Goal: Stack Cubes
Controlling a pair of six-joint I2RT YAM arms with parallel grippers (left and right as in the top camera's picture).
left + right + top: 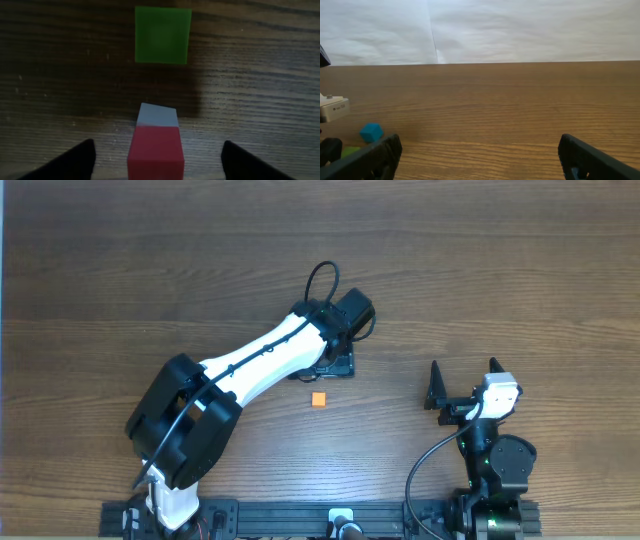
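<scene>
Left end effector (157, 159) stood wide astride red cube (156, 150), green cube (163, 35) farther off, right end effector (465, 370) wide over worktop (540, 260)

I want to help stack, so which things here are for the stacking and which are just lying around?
For the job: red cube, green cube, blue cube, orange cube, left claw.
Just there: right claw, table, white wall.
</scene>
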